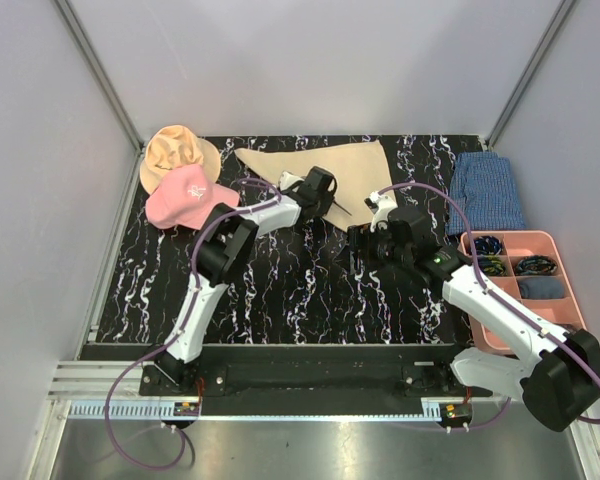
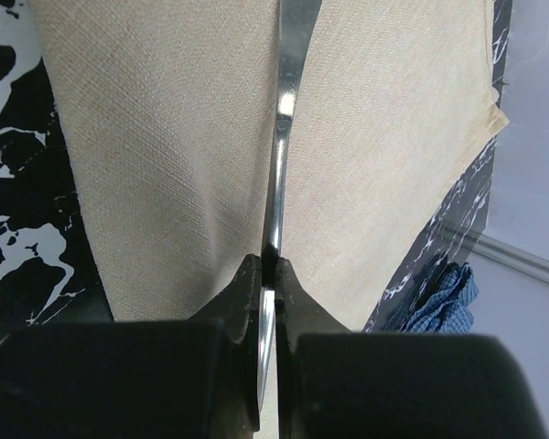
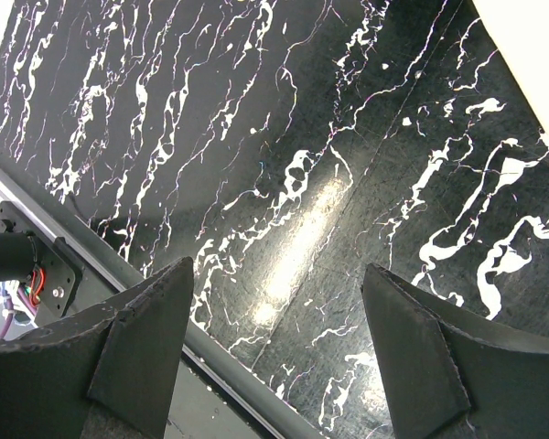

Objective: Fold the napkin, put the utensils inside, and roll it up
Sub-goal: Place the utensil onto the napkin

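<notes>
Pinching a thin utensil, the left gripper hangs over the napkin; the right gripper spreads its fingers wide above the table.

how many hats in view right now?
2. A tan floppy hat sits at the far-left corner of the black marbled tabletop. A pink cap lies just nearer, overlapping its near edge. Both show only in the top view; none looks hidden.
</notes>
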Tool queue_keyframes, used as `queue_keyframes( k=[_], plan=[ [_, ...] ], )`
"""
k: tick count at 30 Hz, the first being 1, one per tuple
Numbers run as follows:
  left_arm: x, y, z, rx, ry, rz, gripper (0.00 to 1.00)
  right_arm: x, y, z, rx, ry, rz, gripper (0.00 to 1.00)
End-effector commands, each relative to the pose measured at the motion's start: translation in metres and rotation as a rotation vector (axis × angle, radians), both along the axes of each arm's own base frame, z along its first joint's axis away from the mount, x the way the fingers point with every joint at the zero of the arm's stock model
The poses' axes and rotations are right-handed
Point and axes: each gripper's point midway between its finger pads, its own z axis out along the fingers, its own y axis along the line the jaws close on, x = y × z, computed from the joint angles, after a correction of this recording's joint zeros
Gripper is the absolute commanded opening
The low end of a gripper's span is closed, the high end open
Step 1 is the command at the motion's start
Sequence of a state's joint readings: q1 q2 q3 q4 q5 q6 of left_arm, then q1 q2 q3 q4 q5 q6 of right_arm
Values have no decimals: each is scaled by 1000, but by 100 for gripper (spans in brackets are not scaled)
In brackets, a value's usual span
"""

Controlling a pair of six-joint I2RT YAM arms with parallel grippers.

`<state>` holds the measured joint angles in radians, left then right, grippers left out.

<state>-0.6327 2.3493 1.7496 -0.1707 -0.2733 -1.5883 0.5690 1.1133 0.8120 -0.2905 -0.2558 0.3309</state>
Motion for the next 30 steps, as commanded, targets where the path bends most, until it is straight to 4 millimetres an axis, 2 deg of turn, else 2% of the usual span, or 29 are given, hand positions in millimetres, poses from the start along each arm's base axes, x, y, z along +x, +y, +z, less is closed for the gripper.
queue_keyframes(
  k=[1,17,19,21,22,24,25,28,29,30],
  plan=[
    [-1,6,5,11,-19,71,0,0,2,8,24,-12,9,83],
    [-9,9,14,7,-39,141,0,-2,3,7,29,-2,17,83],
    [-6,7,22,-8,-67,135,0,-3,3,7,29,0,18,83],
    [-5,7,31,0,-90,124,11,-2,2,7,26,-2,13,83],
    [-3,7,38,0,-108,121,26,-2,2,8,26,-2,10,83],
    [-1,9,54,19,-151,113,38,-1,0,11,23,-14,1,83],
    [0,10,61,18,-170,112,54,-1,-1,13,21,-17,-4,83],
    [0,13,86,13,-236,100,71,0,-6,20,15,-39,-22,83],
    [-1,15,101,17,-267,86,74,2,-7,23,13,-45,-30,83],
    [-4,18,103,27,-276,76,77,3,-8,25,6,-54,-40,83]
  ],
)
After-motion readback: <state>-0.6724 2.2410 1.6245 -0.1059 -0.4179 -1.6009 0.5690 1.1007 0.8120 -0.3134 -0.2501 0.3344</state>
